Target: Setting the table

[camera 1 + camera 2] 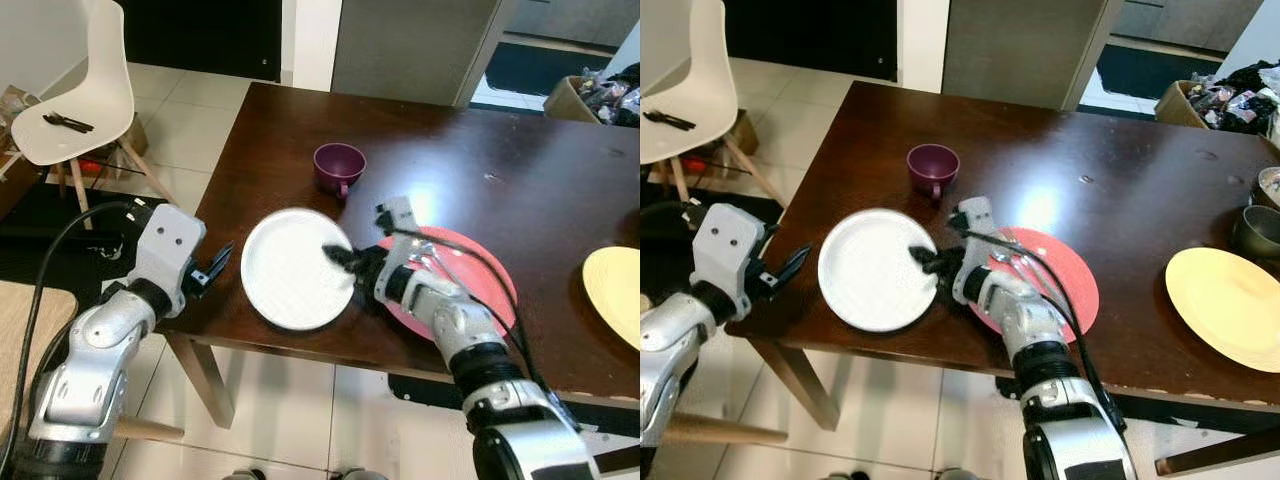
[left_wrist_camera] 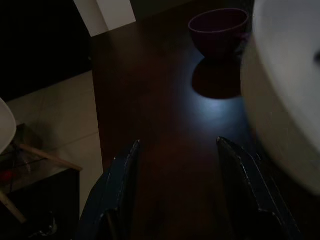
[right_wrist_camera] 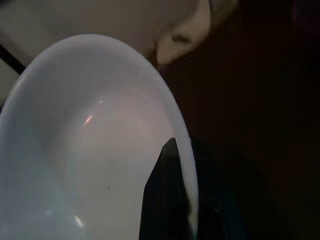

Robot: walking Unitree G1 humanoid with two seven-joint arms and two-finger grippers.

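Observation:
A white bowl is held up over the near left of the dark wooden table [image 1: 480, 160]. My right gripper [image 1: 342, 260] is shut on the bowl's right rim, one finger [image 3: 162, 200] over the rim and one under it. A red plate [image 1: 478, 290] sits just right of it, under my right forearm. Behind them stands a purple cup [image 1: 338, 166]. My left gripper [image 1: 216, 264] hovers open at the table's left edge, just left of the white bowl; its fingers [image 2: 117, 192] point along the tabletop toward the cup [image 2: 219, 30].
A yellow plate [image 1: 1230, 305] lies at the table's right end, with a dark bowl [image 1: 1260, 230] behind it. A white chair [image 1: 85, 95] holding black utensils [image 1: 66, 122] stands on the tiled floor to the left. A basket of clutter [image 1: 590, 95] sits at the far right.

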